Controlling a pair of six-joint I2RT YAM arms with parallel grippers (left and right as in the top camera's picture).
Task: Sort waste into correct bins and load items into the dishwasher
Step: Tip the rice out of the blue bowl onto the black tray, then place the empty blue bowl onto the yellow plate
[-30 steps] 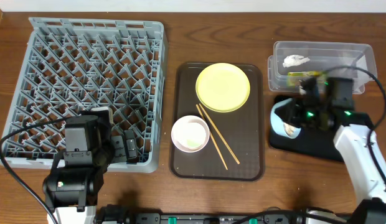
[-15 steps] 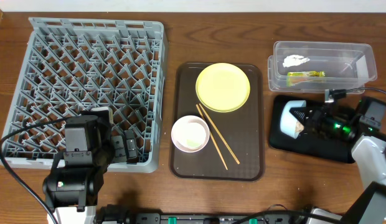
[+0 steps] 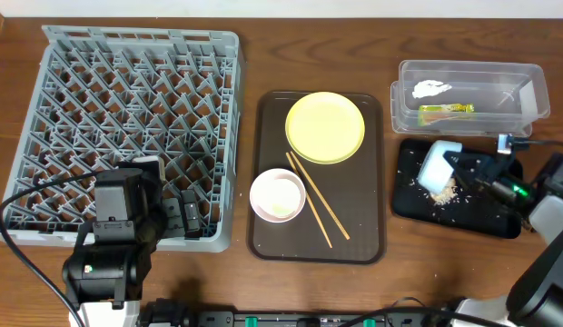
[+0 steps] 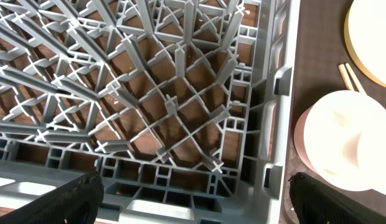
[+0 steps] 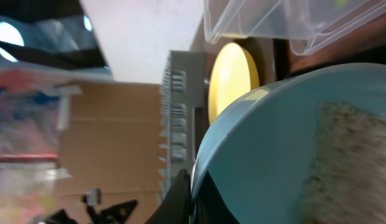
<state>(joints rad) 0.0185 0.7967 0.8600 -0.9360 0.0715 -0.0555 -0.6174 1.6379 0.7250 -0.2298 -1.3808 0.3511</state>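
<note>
Brown wooden desk (image 3: 409, 272) surface inspected from overhead. At 3 o'clock, the round light-blue bowl (image 3: 436, 163) is held tipped on its side over the flat glossy black rectangular tray (image 3: 472, 218), its rim pinched by the fully closed right gripper (image 3: 463, 169). Beige rice-like crumbs (image 3: 442, 193) are scattered on that tray beneath the bowl. At 7 o'clock, the left gripper (image 3: 179, 218) is spread wide and empty over the large grey plastic dish rack (image 3: 127, 100).
</note>
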